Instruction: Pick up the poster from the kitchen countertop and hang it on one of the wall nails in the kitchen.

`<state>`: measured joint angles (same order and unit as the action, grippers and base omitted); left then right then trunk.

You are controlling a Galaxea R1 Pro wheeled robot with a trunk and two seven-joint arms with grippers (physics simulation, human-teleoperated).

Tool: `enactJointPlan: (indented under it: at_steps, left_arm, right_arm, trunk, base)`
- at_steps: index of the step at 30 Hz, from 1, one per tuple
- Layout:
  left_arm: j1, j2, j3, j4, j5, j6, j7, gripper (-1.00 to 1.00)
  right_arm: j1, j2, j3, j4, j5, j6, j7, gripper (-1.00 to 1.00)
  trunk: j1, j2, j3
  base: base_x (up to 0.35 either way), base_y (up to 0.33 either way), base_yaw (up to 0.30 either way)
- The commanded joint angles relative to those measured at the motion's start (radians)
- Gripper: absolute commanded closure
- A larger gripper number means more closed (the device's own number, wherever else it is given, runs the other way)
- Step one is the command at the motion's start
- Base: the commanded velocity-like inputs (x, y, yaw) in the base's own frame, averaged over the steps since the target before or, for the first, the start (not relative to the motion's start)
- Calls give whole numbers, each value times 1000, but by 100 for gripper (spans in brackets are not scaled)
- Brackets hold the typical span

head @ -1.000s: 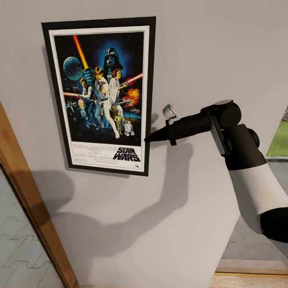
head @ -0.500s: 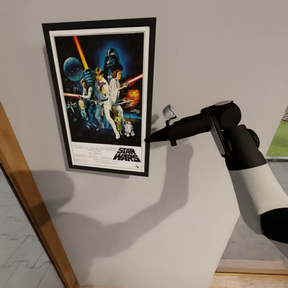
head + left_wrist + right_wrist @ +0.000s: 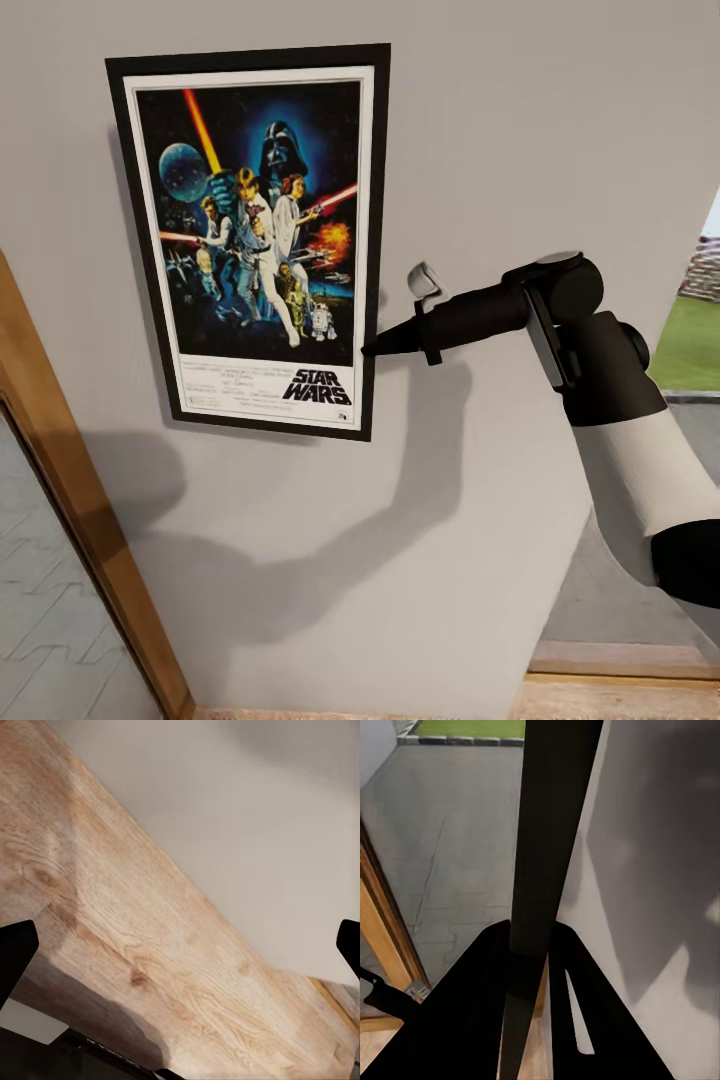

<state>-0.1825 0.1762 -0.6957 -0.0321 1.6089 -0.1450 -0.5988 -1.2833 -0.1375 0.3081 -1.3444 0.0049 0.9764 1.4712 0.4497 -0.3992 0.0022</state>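
- Now the poster (image 3: 255, 240) is held upright in front of the grey wall (image 3: 520, 130), the right gripper (image 3: 372, 348) pinching its frame edge, jaws closed on it.
- Seemingly the hanging step is still to come; the nail is hidden.
- Next, moving on calls for keeping the jaws closed on the frame.
- The left gripper (image 3: 180, 945) is facing the wooden floor (image 3: 142, 937), jaws spread wide.

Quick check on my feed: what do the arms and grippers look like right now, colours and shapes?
In the head view the right arm has a white forearm shell between black joints, a rounded black wrist with a grey strip, and a small silver part. The right gripper tapers to slim black fingers. The left gripper's fingertips are matte black too.
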Motion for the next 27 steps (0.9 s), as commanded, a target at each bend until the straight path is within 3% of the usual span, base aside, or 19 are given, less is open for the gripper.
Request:
enactJointPlan:
  at_steps: [1,12,27]
  left_arm:
    - [0,0,-8,0,5,-5,-1,-100]
    - [0,0,-8,0,5,-5,-1,-100]
    - [0,0,-8,0,5,-5,-1,-100]
  right_arm:
    - [-1,-1,1,0,0,15,6,100]
    - [-1,-1,1,0,0,15,6,100]
    - [12,-1,1,1,0,13,6,100]
  trunk:
    - [0,-1,0]
    - [0,-1,0]
    - [0,-1,0]
  base:
    - [-81,-73,0]
    - [-149,-136,0]
    - [-19,-17,0]
